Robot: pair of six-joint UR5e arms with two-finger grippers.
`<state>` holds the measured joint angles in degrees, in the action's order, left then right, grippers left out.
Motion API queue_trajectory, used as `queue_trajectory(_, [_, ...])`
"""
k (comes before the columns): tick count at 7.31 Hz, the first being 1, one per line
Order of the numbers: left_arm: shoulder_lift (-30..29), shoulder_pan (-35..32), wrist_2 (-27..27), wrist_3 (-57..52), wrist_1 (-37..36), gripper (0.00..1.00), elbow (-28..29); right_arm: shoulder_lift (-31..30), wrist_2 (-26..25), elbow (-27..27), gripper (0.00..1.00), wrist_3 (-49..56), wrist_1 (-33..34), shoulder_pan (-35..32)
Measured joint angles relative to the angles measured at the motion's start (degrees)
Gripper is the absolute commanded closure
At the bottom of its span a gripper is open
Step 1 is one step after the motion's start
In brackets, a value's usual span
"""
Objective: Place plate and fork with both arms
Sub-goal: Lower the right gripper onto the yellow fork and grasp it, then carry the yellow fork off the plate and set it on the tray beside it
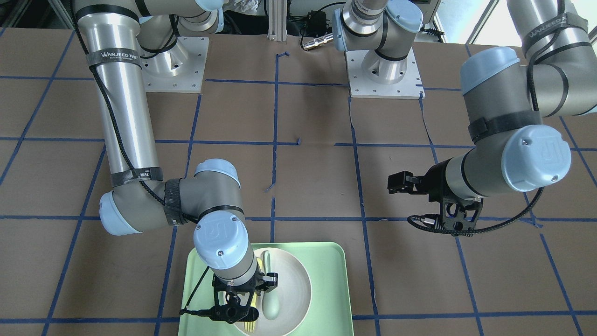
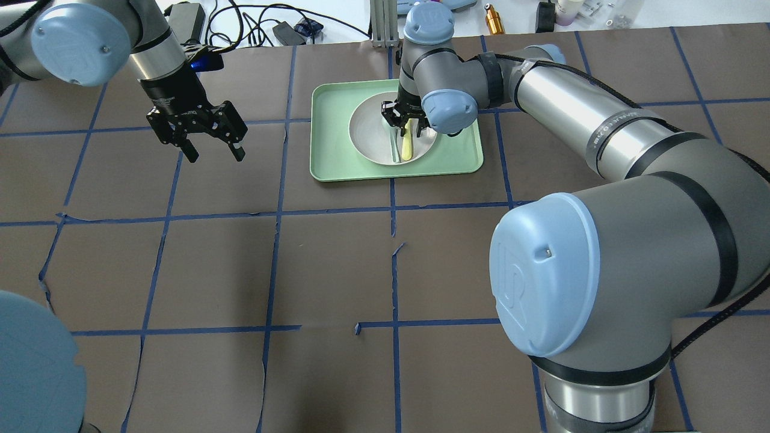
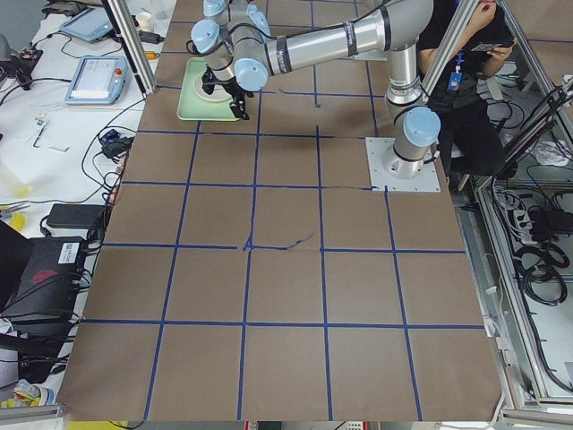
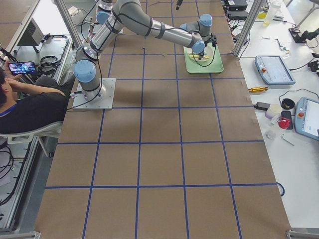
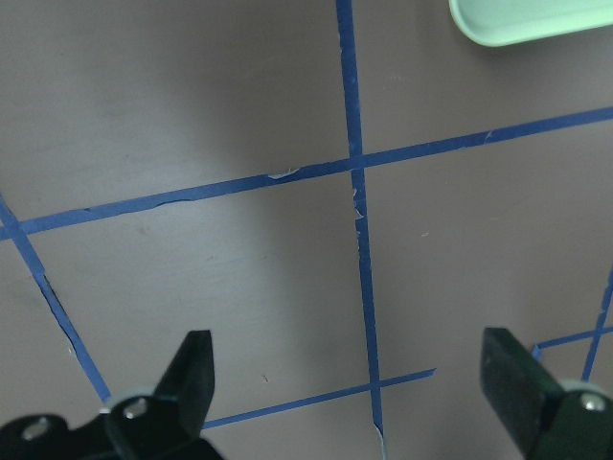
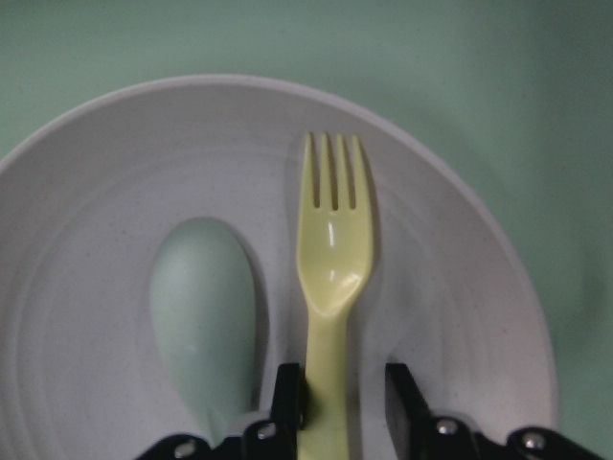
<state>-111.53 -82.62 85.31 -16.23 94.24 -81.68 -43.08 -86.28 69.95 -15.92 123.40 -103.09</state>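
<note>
The off-white plate [image 2: 373, 129] sits in the pale-green tray [image 2: 331, 138], at the front edge in the front-facing view [image 1: 294, 280]. The pale-yellow fork [image 6: 333, 259] lies in the plate beside a grey-green spoon [image 6: 201, 316]. My right gripper [image 6: 345, 407] is low over the plate. Its fingers straddle the fork's handle: one touches it, the other stands a small gap off. It also shows in the overhead view [image 2: 404, 120]. My left gripper [image 2: 207, 144] hangs open and empty over bare table, left of the tray.
Brown table cover with a blue tape grid. A corner of the tray [image 5: 527, 19] shows in the left wrist view. Cables, tablets and small items lie beyond the table's far edge. A seated person is by the robot bases in the side views.
</note>
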Motion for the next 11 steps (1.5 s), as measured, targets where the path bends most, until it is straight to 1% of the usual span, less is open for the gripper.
queue_trajectory(3, [0.00, 0.06, 0.03, -0.21, 0.07, 0.00, -0.06, -0.47, -0.11, -0.01, 1.00, -0.36, -0.06, 0.00])
queue_trajectory(6, [0.03, 0.36, -0.04, -0.41, 0.00, 0.00, -0.05, -3.87, -0.54, -0.05, 1.00, -0.67, -0.46, 0.40])
queue_trajectory(7, [0.06, 0.44, -0.05, -0.35, -0.01, 0.00, -0.01, -4.78, -0.03, 0.14, 1.00, 0.90, -0.59, 1.79])
queue_trajectory(8, [0.07, 0.46, -0.07, -0.24, -0.01, 0.00, 0.01, -5.16, 1.51, 0.57, 1.00, 4.00, -0.72, 4.18])
queue_trajectory(9, [0.11, 0.46, -0.13, -0.05, -0.02, 0.00, 0.00, -5.27, 4.59, 1.56, 1.00, 7.66, -0.79, 6.85])
queue_trajectory(10, [0.14, 0.45, -0.19, 0.09, -0.02, 0.00, -0.02, -5.25, 7.47, 2.95, 0.91, 10.25, -0.76, 8.61])
queue_trajectory(11, [0.19, 0.45, -0.24, 0.14, -0.02, 0.00, -0.05, -5.12, 9.31, 4.03, 0.45, 11.48, -0.64, 9.48])
